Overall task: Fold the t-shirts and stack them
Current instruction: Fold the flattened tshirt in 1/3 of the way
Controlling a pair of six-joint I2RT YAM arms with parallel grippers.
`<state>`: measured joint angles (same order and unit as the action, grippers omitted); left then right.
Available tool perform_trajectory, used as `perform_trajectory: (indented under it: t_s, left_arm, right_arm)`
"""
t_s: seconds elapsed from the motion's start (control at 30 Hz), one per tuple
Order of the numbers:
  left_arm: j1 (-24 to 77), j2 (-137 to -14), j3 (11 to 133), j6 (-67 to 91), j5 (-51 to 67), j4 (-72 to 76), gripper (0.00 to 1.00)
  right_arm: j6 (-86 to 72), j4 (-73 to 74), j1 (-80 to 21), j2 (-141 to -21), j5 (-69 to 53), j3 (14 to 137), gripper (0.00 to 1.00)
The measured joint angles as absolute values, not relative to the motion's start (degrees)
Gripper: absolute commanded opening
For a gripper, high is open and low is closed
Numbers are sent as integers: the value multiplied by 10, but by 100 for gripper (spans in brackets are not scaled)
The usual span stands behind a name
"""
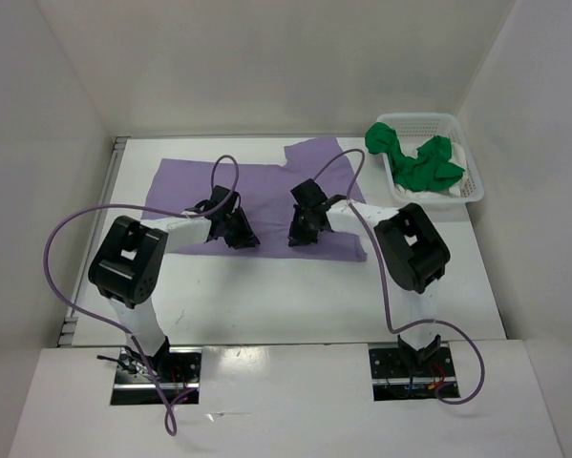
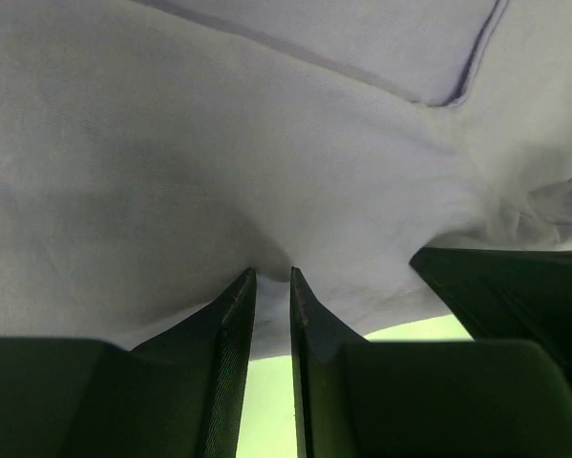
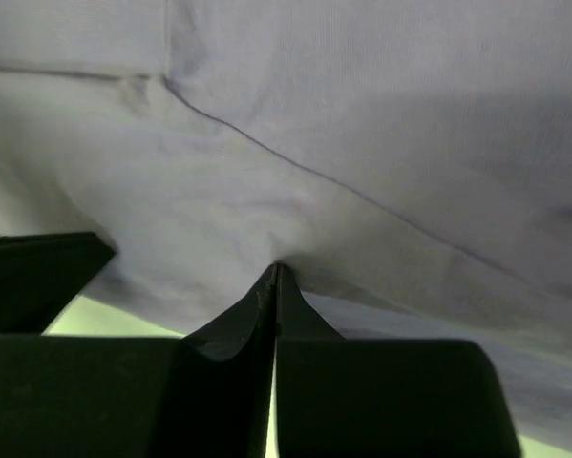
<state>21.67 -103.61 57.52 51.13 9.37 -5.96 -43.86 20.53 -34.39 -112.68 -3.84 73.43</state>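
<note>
purple shirt [image 1: 266,181] lies flat mid-frame on the bench [image 1: 266,296], long axis l-r, w/ left tool [image 1: 230,229] slightly open & right tool [image 1: 303,229] shut at its near hem, cloth stretching up-frame, so fold prob goes up-frame; green shirt [image 1: 424,167] in basket [image 1: 472,186] upper right.

Both arms extend forward with wrists pitched down. Left end effector [image 1: 236,230]: fingers slightly open at the lavender t-shirt [image 1: 266,186], a narrow gap between them. Right end effector [image 1: 305,229]: fingers pressed fully together on the same cloth.
</note>
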Motion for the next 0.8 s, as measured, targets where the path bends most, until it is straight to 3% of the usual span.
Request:
perform_trajectory:
  t_s: [0.33, 0.43, 0.53, 0.57, 0.67, 0.73, 0.8]
  left_arm:
    - [311, -986, 507, 525, 147, -58, 28]
    - [326, -947, 468, 530, 170, -98, 33]
    - [322, -901, 458, 532, 164, -150, 38]
    - [318, -885, 462, 530, 160, -162, 38]
    - [274, -847, 495, 524, 154, -183, 41]
    - [214, -841, 526, 516, 145, -182, 37]
    - [139, -850, 567, 509, 130, -170, 28]
  right_arm:
    - [-475, 164, -339, -1020, -31, 574, 0]
    - [-489, 166, -341, -965, -39, 510, 0]
    - [-499, 194, -343, -925, -40, 474, 8]
    - [-499, 209, -344, -918, -40, 473, 16]
    - [-494, 254, -346, -913, -41, 489, 26]
    - [-485, 286, -346, -914, -42, 528, 26]
    - [-471, 293, -343, -914, -46, 583, 13]
